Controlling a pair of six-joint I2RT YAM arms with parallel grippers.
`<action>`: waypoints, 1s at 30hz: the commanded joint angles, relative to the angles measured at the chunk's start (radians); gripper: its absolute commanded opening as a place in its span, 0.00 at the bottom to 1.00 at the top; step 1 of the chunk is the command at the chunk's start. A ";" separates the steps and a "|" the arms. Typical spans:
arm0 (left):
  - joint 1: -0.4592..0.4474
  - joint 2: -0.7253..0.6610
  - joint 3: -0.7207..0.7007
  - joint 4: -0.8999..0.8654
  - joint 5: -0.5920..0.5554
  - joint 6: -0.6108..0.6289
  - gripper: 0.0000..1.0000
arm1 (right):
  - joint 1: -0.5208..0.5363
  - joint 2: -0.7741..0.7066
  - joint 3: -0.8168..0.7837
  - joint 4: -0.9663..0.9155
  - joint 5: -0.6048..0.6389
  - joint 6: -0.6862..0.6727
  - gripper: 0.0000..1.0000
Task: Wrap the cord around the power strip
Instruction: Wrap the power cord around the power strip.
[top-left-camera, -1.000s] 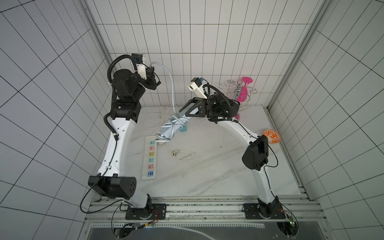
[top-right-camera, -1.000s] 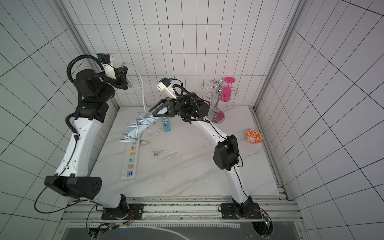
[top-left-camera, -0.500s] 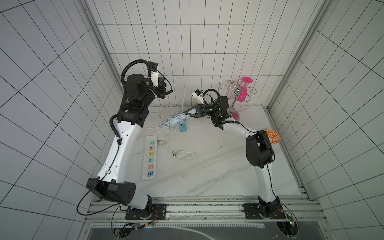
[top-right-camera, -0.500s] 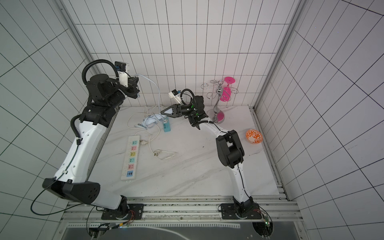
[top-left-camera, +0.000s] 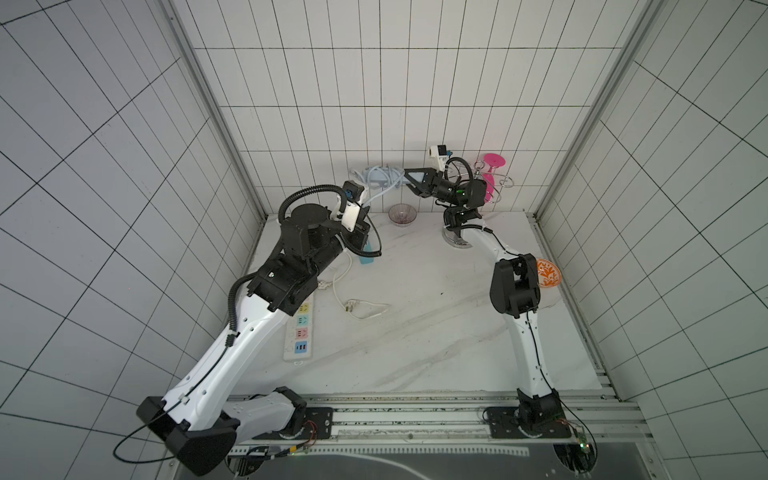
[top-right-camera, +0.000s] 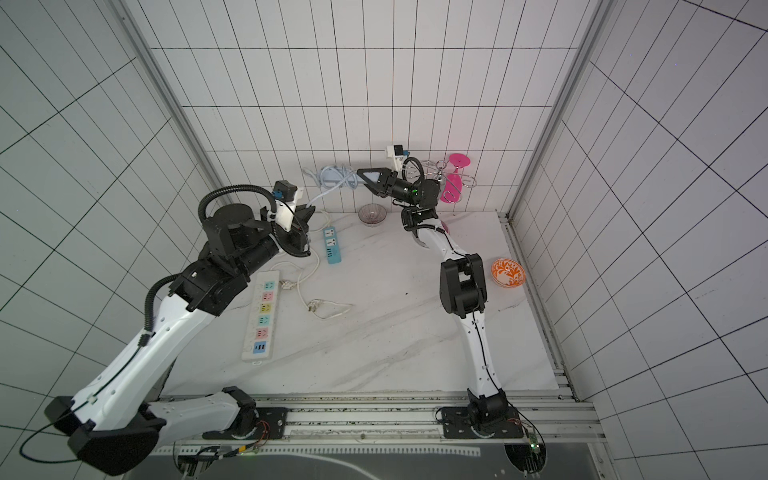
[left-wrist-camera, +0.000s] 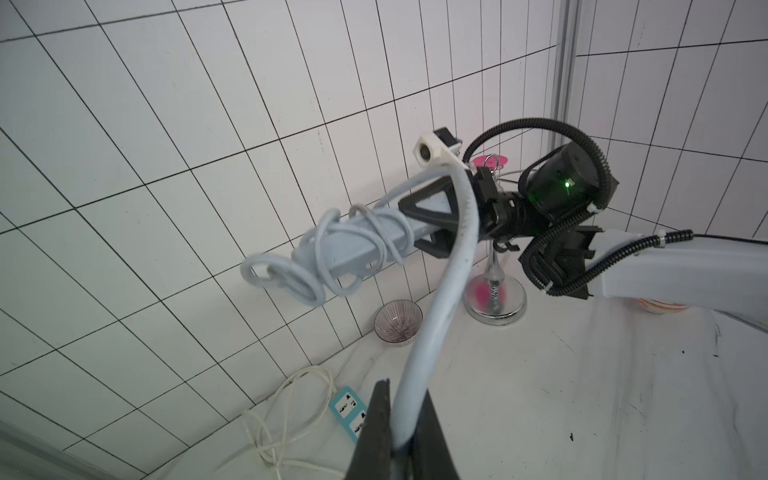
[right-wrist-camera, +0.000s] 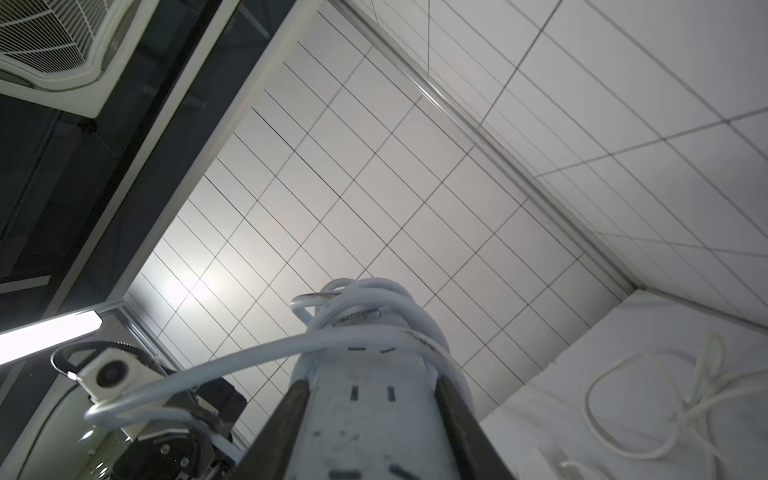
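Note:
The pale grey-blue power strip (top-left-camera: 379, 178) (top-right-camera: 331, 176) hangs in the air close to the back wall, with my right gripper (top-left-camera: 415, 179) (top-right-camera: 370, 176) (right-wrist-camera: 370, 382) shut across one end. Several loose loops of the cord (left-wrist-camera: 432, 316) lie around the strip (left-wrist-camera: 353, 245), and some hang off its free end. From the strip (right-wrist-camera: 370, 419) the cord (top-left-camera: 384, 192) (top-right-camera: 330, 191) (right-wrist-camera: 232, 357) runs down to my left gripper (top-left-camera: 365, 204) (top-right-camera: 308, 210) (left-wrist-camera: 405, 392), which is shut on it, below and left of the strip. The plug is hidden.
A short turquoise strip (top-right-camera: 332, 245) and a long white strip (top-right-camera: 262, 320) lie on the table's left side with cream cables (top-right-camera: 328, 307). A small purple glass bowl (top-left-camera: 402, 215) and a chrome rack with pink glasses (top-left-camera: 492, 174) stand by the back wall. An orange bowl (top-left-camera: 547, 272) sits at the right edge.
My right gripper has carried the strip from over the table up to the back wall. The left gripper has come down from high on the left with the cord to below the strip.

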 joint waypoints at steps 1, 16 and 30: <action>-0.024 -0.023 -0.100 0.132 0.066 -0.030 0.00 | -0.024 -0.012 0.208 0.179 0.172 0.169 0.00; 0.065 0.027 -0.292 0.581 0.342 -0.023 0.00 | 0.032 -0.207 0.273 0.737 0.211 0.532 0.00; 0.219 0.170 -0.369 0.992 0.781 -0.291 0.01 | 0.355 -0.244 0.434 0.739 -0.166 0.628 0.00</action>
